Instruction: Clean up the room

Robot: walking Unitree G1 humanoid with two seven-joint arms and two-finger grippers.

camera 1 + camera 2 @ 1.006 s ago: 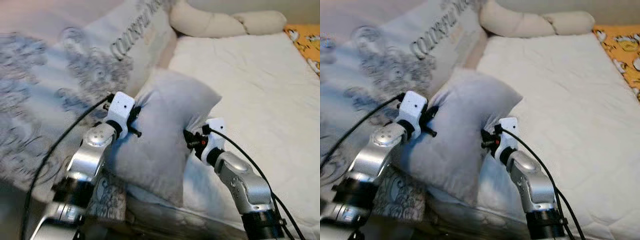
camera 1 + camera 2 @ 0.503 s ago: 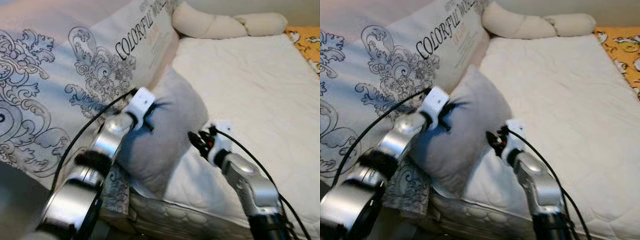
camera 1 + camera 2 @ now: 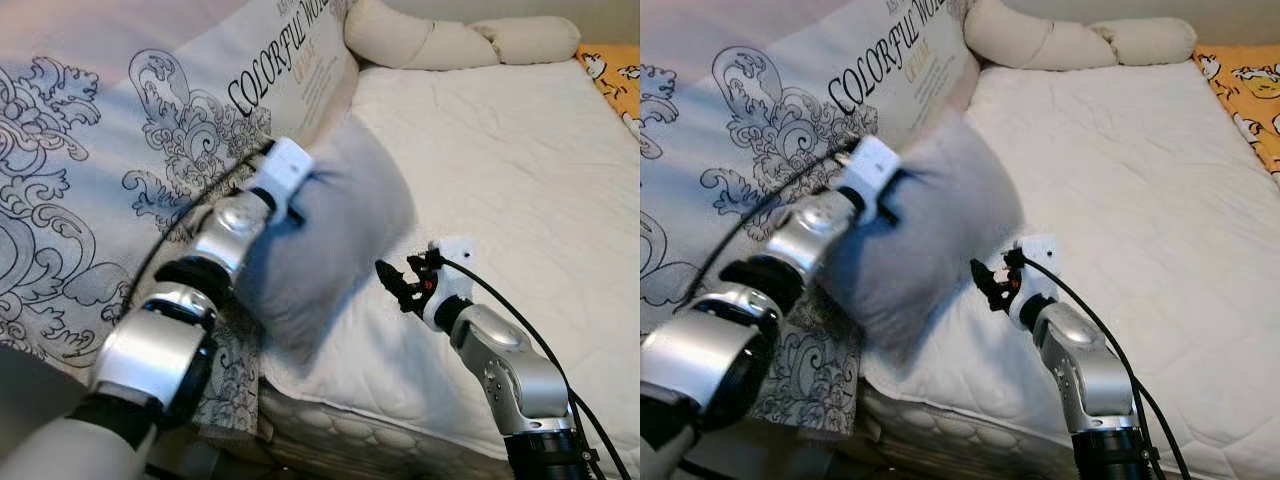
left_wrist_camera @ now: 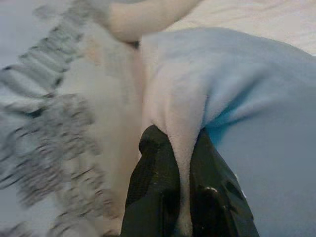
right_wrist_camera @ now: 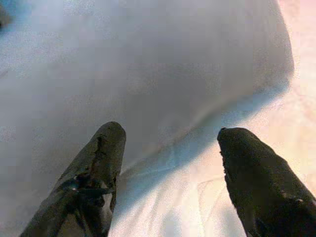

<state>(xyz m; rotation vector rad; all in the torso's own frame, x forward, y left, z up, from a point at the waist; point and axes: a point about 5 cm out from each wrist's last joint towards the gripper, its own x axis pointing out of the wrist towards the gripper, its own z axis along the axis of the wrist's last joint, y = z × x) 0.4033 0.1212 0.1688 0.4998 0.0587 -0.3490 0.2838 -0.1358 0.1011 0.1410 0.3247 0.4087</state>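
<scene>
Most of the scene is a quilted white mattress [image 3: 500, 150] running off toward 1 o'clock, with broad bare room across it, a long cream bolster [image 3: 450, 40] at its 12 o'clock end and a large scroll-printed pillow [image 3: 110, 170] lining its 9 o'clock edge. Between them a soft, plump grey cushion [image 3: 340, 220] sits at the bed's near edge, a fold of it pinched tight in the left gripper [image 4: 183, 153]. Just at 4 o'clock from it, the right gripper [image 5: 170, 148] hovers over the sheet with fingers spread wide, holding nothing.

Bare mattress [image 3: 520, 150] right of grey pillow [image 3: 340, 220]; patterned pillow [image 3: 120, 170] blocks left.
</scene>
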